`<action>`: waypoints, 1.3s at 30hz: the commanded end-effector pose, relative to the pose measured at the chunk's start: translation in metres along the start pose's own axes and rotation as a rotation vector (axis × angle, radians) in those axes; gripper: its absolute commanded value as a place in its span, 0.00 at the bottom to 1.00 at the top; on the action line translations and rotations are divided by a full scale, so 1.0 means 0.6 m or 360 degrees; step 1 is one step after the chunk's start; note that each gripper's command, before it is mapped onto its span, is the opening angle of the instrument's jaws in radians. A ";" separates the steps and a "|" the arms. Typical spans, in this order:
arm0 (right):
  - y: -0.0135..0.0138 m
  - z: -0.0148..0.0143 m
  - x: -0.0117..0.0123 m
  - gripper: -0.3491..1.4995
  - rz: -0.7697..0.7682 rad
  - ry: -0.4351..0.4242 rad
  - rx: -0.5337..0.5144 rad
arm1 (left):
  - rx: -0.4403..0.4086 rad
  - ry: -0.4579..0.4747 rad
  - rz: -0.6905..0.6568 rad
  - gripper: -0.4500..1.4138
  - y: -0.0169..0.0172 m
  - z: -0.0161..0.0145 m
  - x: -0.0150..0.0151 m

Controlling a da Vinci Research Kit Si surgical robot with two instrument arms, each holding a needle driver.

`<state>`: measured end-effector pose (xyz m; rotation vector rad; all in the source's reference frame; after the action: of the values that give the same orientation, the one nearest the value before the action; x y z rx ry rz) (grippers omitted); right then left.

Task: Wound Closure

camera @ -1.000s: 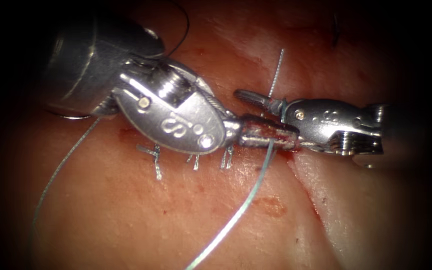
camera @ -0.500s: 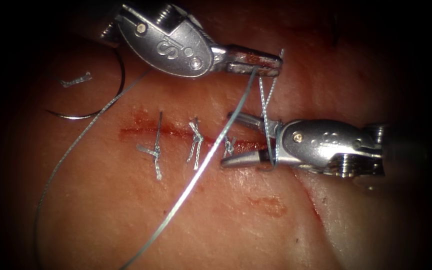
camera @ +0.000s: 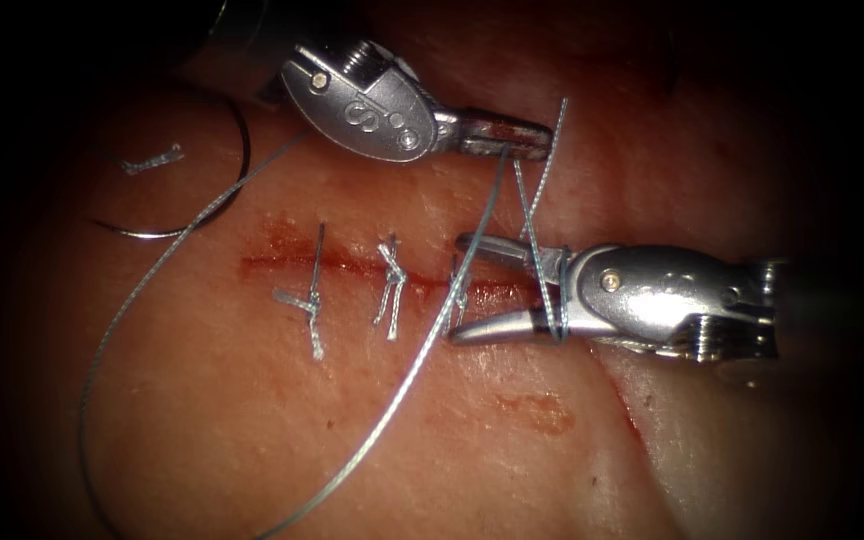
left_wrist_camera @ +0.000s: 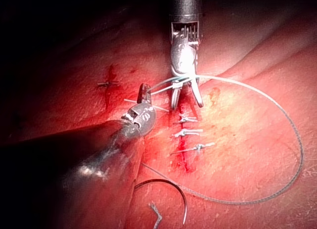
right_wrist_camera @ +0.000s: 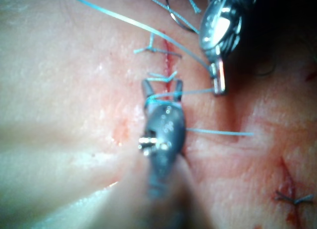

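Observation:
My left tool (camera: 544, 136) sits above the cut (camera: 282, 265) with its jaws shut on the thread (camera: 407, 370). From there the thread runs down and loops around my right tool (camera: 457, 288) just behind its open jaws, which straddle the right end of the cut and hold nothing. A short thread end (camera: 555, 130) rises beside the left tool's tip. The curved needle (camera: 214, 202) lies free on the tissue (camera: 512, 460) beyond the cut's left end, held by neither tool. The left wrist view shows the needle (left_wrist_camera: 174, 188), the left tool (left_wrist_camera: 144, 89) and the right tool (left_wrist_camera: 185, 104). The right wrist view shows the right tool (right_wrist_camera: 162, 86).
Three tied stitches (camera: 390, 285) cross the cut. A cut end of thread (camera: 152, 158) lies by the needle. The long thread sweeps in a wide loop (camera: 102, 360) over the lower left tissue. Red fluid (camera: 537, 410) stains the tissue below the right tool.
My left tool has lifted off the cut and moved to the far side, carrying the thread. The thread now wraps around my right tool, whose jaws stand open.

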<state>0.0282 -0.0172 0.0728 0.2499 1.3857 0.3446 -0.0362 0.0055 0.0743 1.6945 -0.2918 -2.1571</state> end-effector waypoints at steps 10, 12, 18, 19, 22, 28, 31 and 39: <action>0.0002 0.0003 -0.0008 0.49 0.0087 0.0199 0.0031 | -0.0018 0.0025 0.0001 0.00 0.0032 0.0009 -0.0030; 0.0006 0.0002 -0.0004 0.48 0.0117 0.0241 0.0030 | -0.0023 0.0031 -0.0007 0.00 0.0035 0.0006 -0.0028; 0.0020 -0.0011 0.0003 0.48 0.0125 0.0276 0.0040 | -0.0032 0.0043 0.0000 0.00 0.0048 -0.0003 -0.0019; 0.0022 -0.0013 0.0002 0.48 0.0125 0.0276 0.0042 | -0.0037 0.0049 0.0001 0.00 0.0052 -0.0006 -0.0016; 0.0030 -0.0020 0.0001 0.48 0.0149 0.0292 0.0003 | -0.0044 0.0058 0.0004 0.00 0.0061 -0.0010 -0.0009; 0.0037 -0.0026 0.0005 0.48 0.0195 0.0351 -0.0032 | -0.0054 0.0067 0.0001 0.00 0.0083 -0.0011 -0.0004; 0.0038 -0.0027 0.0005 0.48 0.0205 0.0355 -0.0031 | -0.0057 0.0068 -0.0001 0.00 0.0091 -0.0012 -0.0007; 0.0050 -0.0037 0.0002 0.46 0.0301 0.0430 -0.0043 | -0.0070 0.0079 -0.0006 0.00 0.0109 -0.0008 -0.0004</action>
<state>0.0250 -0.0141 0.0730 0.3176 1.6268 0.5842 -0.0341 -0.0006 0.0765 1.7230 -0.2207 -2.1089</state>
